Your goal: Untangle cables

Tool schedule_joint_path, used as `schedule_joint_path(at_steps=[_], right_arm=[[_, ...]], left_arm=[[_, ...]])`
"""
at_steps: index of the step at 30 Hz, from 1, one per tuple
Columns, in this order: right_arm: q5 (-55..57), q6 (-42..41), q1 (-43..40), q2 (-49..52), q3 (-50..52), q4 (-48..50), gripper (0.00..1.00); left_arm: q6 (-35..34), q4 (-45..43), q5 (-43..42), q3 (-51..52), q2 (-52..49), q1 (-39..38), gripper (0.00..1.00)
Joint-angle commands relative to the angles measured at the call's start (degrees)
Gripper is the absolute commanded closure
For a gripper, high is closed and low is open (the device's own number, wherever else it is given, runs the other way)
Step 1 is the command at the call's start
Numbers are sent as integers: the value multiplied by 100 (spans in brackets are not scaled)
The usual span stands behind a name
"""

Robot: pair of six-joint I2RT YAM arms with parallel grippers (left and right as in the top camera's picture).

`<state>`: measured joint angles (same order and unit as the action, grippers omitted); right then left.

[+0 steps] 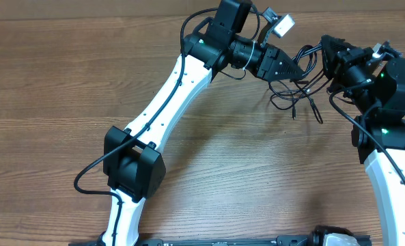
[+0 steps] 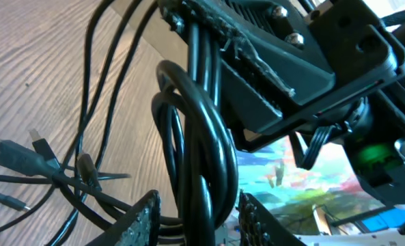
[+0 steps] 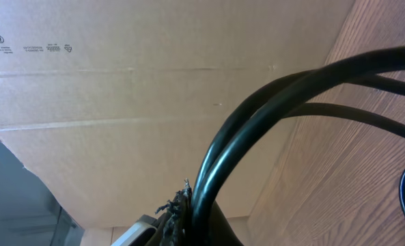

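The cables (image 1: 299, 92) are a bundle of thin black cords hanging between my two grippers at the far right of the table, with loose ends trailing down above the wood. My left gripper (image 1: 296, 70) holds the bundle from the left. In the left wrist view, thick loops of cable (image 2: 202, 137) run between its fingers (image 2: 199, 222), and a plug with a blue tip (image 2: 11, 154) lies at the left. My right gripper (image 1: 327, 58) grips the bundle from the right. In the right wrist view, three cords (image 3: 270, 102) arch out of its pinched jaws (image 3: 195, 219).
The wooden table (image 1: 65, 82) stretches left and forward of the arms. A cardboard box (image 3: 120, 82) stands behind the table in the right wrist view. The right arm's black body (image 2: 291, 55) is close in front of the left wrist camera.
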<state>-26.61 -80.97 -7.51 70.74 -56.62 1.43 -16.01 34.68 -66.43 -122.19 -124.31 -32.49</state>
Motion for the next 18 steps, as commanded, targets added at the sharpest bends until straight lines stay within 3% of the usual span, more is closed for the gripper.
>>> schedule_joint_path(at_steps=[1,10,18], right_arm=[[4,-7,4,-26,-48,68,96],[46,-7,2,-26,-48,68,96],[68,-4,2,-26,-48,68,96]], left_arm=[[129,13,-264,-107,-39,24,67],[190,160,-264,-107,-39,22,75],[190,212,-243,-107,-39,24,72]])
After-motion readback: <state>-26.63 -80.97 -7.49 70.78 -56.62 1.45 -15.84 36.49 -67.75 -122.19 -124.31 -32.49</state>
